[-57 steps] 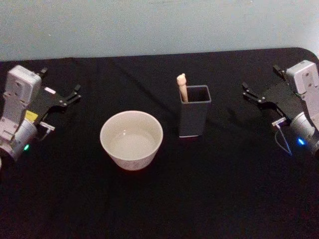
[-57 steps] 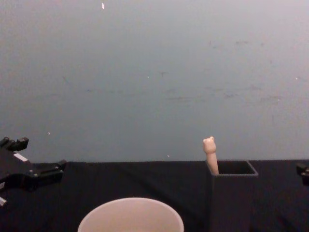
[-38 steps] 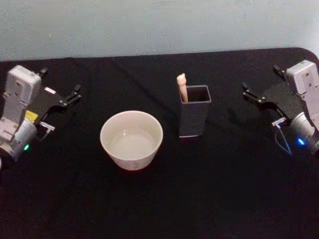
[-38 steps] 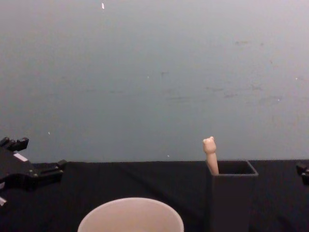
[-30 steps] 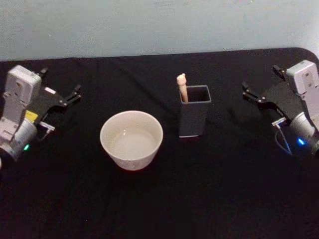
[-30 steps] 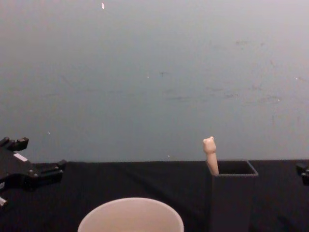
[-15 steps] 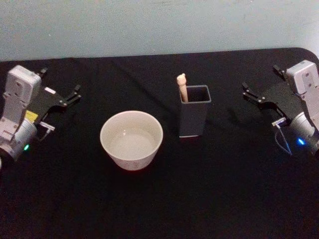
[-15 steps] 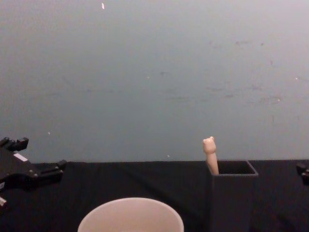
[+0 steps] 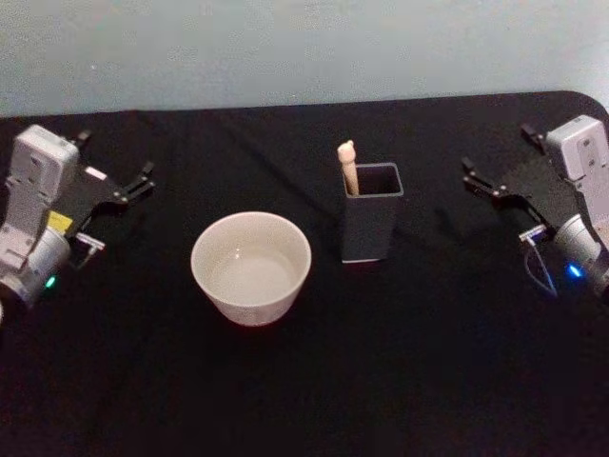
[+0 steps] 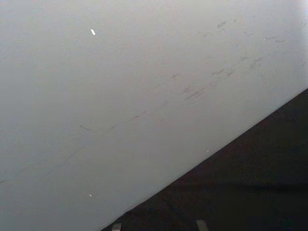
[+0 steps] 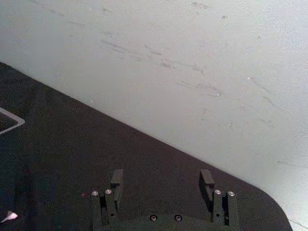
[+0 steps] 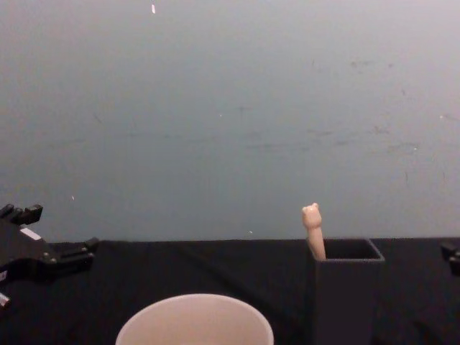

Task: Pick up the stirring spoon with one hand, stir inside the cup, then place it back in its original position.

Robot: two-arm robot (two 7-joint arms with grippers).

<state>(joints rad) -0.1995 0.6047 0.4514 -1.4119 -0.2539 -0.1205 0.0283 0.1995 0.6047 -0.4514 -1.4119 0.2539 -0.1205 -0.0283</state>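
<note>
The stirring spoon (image 9: 347, 167) stands in the dark square holder box (image 9: 369, 227), its pale knobbed handle leaning at the box's far left corner; its bowl is hidden inside. The chest view shows the handle of the spoon (image 12: 313, 230) sticking out of the holder box (image 12: 345, 295). The round cream cup (image 9: 251, 286) sits to the left of the box, a little nearer to me, and its rim (image 12: 194, 300) shows low in the chest view. My left gripper (image 9: 114, 157) rests open at the table's far left. My right gripper (image 9: 498, 150) (image 11: 161, 182) rests open at the far right, holding nothing.
A black cloth covers the table (image 9: 400, 371), and its far edge meets a pale blue-grey wall (image 9: 285, 48). Open cloth lies between each gripper and the cup and box. The table's far right corner (image 9: 585, 98) is rounded.
</note>
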